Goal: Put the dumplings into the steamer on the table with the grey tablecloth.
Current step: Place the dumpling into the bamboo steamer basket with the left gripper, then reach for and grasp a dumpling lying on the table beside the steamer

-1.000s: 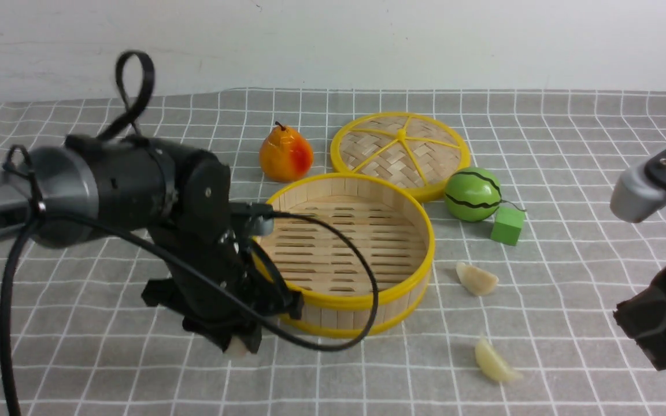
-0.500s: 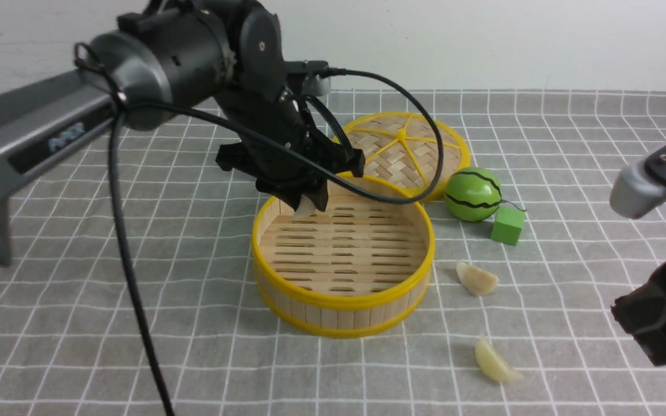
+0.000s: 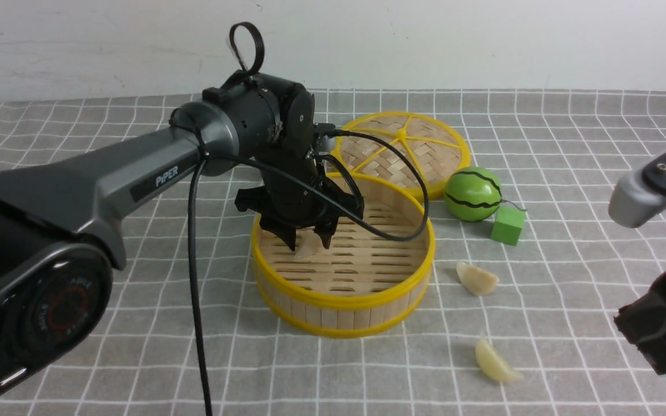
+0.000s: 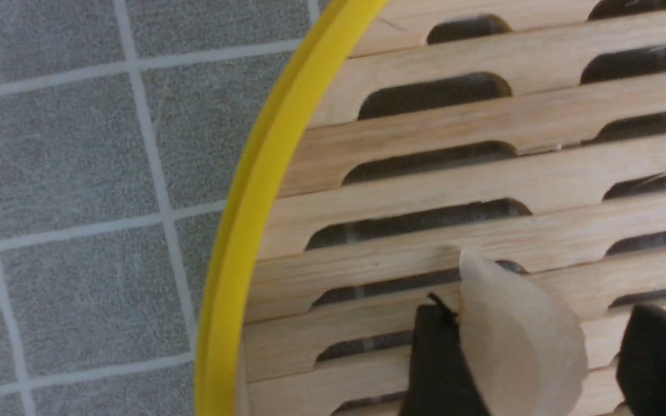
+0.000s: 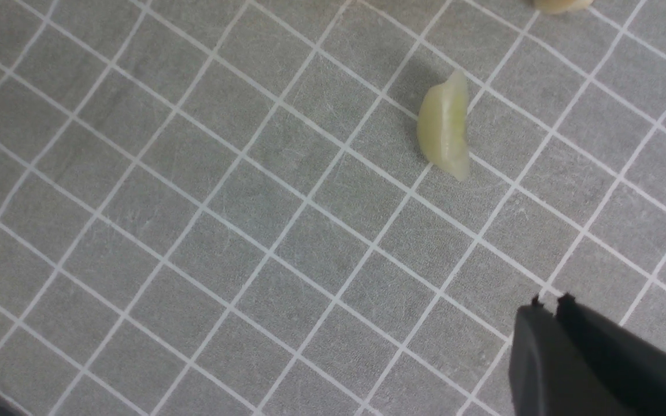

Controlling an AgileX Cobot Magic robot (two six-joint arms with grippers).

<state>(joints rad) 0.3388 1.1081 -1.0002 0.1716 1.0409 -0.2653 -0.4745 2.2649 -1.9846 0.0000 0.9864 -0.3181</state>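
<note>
Spread fingers of my left black gripper [image 3: 307, 241] straddle one off-white crescent dumpling [image 3: 310, 247] inside the round bamboo steamer [image 3: 344, 300], arm reaching over its rim. Left wrist: the dumpling lies lengthwise between the fingers. Right wrist: a pale-yellow crescent dumpling [image 5: 443, 126] lies on the grey gridded tablecloth [image 5: 287, 231], nearer my right gripper [image 5: 551, 301], whose tips I cannot tell open or closed.

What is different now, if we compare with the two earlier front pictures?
The left gripper went from the near left side of the steamer, up over its far left rim, then down inside it. It carried a dumpling there and has now let go: its jaws stand apart around it. The other two dumplings, the lid, the watermelon and the green cube stayed in place.
</note>
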